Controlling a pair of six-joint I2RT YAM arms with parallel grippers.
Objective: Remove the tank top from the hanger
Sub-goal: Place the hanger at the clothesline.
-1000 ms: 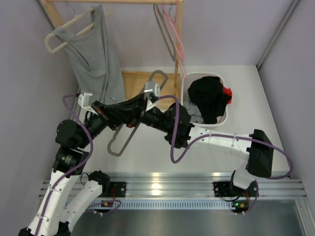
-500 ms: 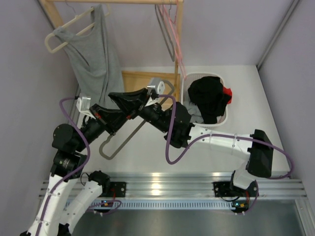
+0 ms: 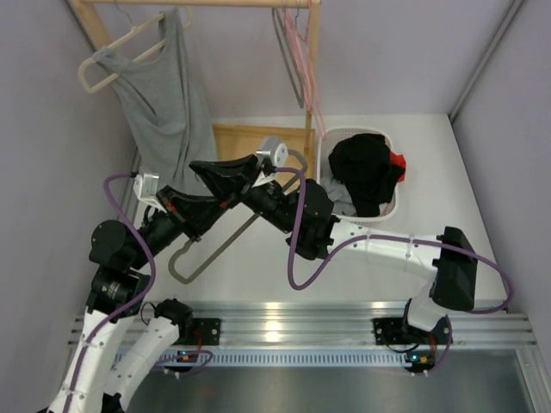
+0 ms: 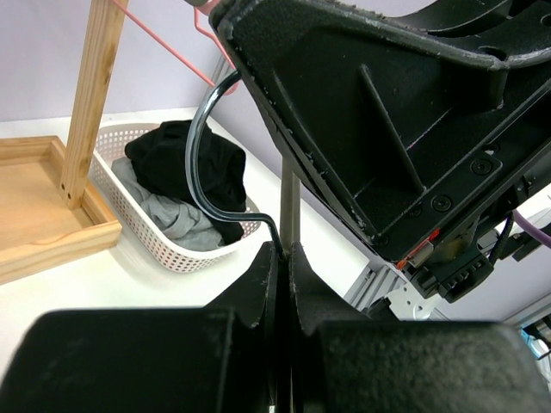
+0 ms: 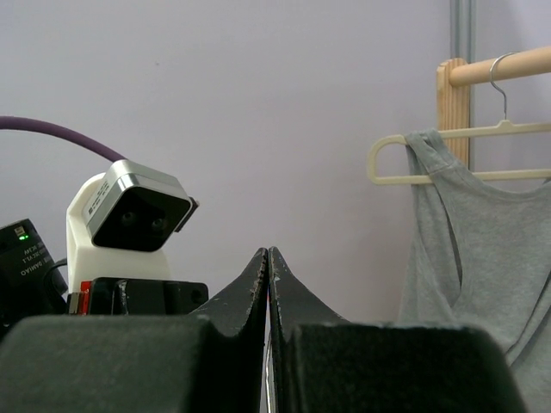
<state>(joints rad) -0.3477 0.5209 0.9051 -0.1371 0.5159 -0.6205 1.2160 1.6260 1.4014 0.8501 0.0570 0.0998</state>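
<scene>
The left end effector (image 4: 281, 249) is pulling back toward the near side, carrying the grey hanger (image 3: 176, 268) along over the tabletop (image 3: 258, 275). The right end effector (image 5: 268, 251) is rolling over and crossing above the left arm, its dark body turning toward the left wall.

Clamped tight with the left end effector (image 4: 281, 256) on the wire neck of a grey hanger (image 4: 188, 159), just below the curved hook. Beyond, on the white desk (image 4: 155, 284), a white basket (image 4: 120, 202) of black and grey clothes, beside a wooden frame (image 4: 43, 232). Filling the upper right, the black right arm (image 4: 405, 129).
</scene>
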